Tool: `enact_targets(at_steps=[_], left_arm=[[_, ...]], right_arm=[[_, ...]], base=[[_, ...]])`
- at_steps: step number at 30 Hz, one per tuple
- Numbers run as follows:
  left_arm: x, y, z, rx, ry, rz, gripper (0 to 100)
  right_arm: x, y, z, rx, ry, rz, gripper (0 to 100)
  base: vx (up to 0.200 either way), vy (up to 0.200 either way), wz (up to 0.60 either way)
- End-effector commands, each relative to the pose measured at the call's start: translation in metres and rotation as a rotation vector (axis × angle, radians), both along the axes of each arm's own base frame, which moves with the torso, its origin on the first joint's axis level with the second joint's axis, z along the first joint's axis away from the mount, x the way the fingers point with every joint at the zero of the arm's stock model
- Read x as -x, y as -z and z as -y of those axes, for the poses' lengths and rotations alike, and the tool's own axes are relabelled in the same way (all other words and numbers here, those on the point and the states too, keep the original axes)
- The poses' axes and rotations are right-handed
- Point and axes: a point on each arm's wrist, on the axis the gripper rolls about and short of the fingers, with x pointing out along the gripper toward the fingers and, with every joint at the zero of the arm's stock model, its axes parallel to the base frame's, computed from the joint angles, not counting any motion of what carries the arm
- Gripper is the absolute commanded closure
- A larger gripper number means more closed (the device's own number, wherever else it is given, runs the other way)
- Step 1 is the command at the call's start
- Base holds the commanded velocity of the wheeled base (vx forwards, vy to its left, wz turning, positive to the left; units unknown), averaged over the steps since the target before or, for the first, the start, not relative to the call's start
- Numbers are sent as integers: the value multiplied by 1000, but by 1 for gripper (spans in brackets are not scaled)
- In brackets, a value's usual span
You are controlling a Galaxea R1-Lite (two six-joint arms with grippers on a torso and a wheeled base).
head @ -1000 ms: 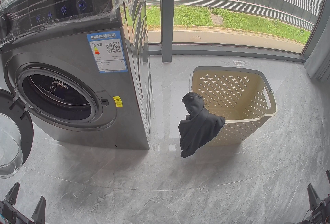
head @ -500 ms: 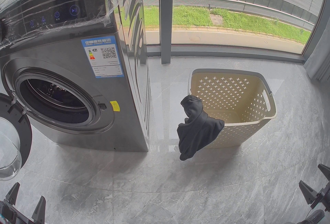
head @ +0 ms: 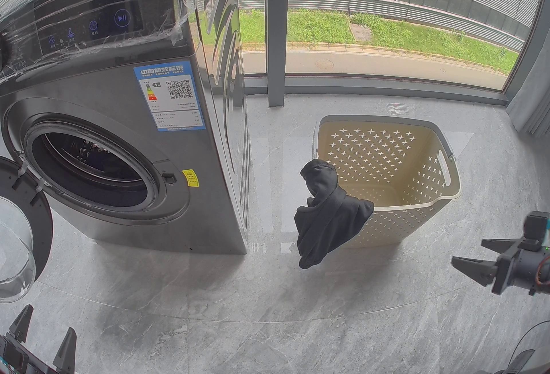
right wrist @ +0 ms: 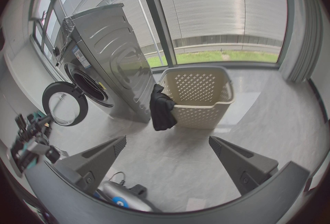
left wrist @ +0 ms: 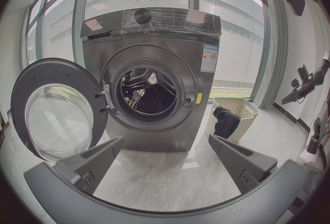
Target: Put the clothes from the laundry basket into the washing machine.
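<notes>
now the right gripper (head: 467,252) has swung up from the near right corner, its jaws wide apart and empty, pointing left toward the laundry basket (head: 372,151). the dark garment (head: 329,214) hasn't budged: it's draped over the basket's near left rim, well apart from the gripper. the left gripper (head: 47,319) stays low at near left, spread and empty. the washing machine (head: 114,88) stands open at far left, so a reach for the garment looks to be starting.

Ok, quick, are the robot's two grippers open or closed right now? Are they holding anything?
Left gripper: open, holding nothing.
Right gripper: open, holding nothing.
</notes>
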Motion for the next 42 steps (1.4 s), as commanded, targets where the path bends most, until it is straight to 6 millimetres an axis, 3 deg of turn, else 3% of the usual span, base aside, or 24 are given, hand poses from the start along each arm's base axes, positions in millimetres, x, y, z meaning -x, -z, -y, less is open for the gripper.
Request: enact_targets(at_steps=[1, 4, 9, 15, 24, 38, 42], left_arm=[[-1, 5, 0, 1, 0, -7, 0], [-1, 5, 0, 1, 0, -9, 0], [-1, 5, 0, 1, 0, -9, 0], [-1, 5, 0, 1, 0, -9, 0], [-1, 5, 0, 3, 0, -9, 0], [-1, 5, 0, 4, 0, -9, 0], [-1, 5, 0, 4, 0, -9, 0]], right_arm=[[-65, 12, -59, -35, -68, -163, 0], [-73, 16, -68, -40, -86, -148, 0], [-103, 34, -90, -32, -46, -86, 0], [-124, 46, -107, -47, -39, -80, 0], [-156, 58, -163, -97, 3, -95, 0], [-196, 101, -184, -54, 91, -144, 0], [-200, 104, -190, -56, 84, -143, 0]], base=[[0, 0, 0], [0, -67, 0], [0, -200, 0], [0, 0, 0], [0, 0, 0], [0, 0, 0], [0, 0, 0]])
